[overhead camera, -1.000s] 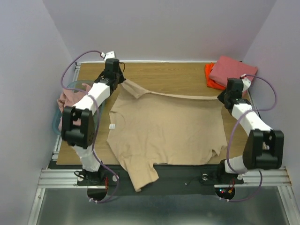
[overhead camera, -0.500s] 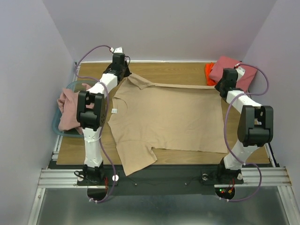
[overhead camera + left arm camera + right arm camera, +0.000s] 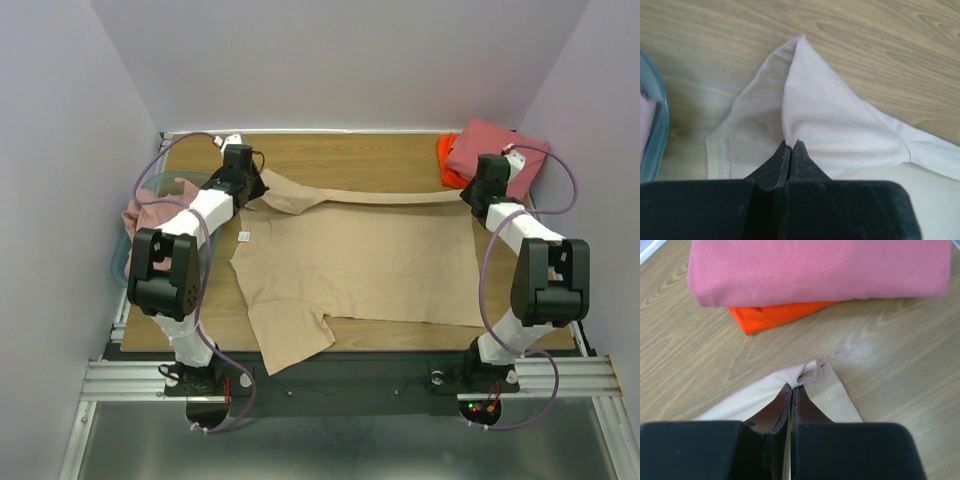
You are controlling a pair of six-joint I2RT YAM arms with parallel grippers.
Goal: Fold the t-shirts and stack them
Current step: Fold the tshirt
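Both arms had drawn back from their far reach of half a second earlier, and the far edge of the tan t-shirt [image 3: 360, 265], taut then, sagged between them.

Top view: it lay spread on the surface [image 3: 350, 152], collar left, hem right. The left fingers [image 3: 254, 190] held the far sleeve and the right fingers [image 3: 468, 196] the far hem corner. The body lay nearward of both, so the fold likely runs toward the bases. The white tag [image 3: 242, 237] was unreadable.
Left wrist: fingers clenched on a tan peak beside the teal bin [image 3: 660, 125].
Right wrist: fingers pinched the bunched corner. Just beyond, the salmon-red t-shirt [image 3: 820, 270] lay folded on the orange t-shirt [image 3: 775, 315].
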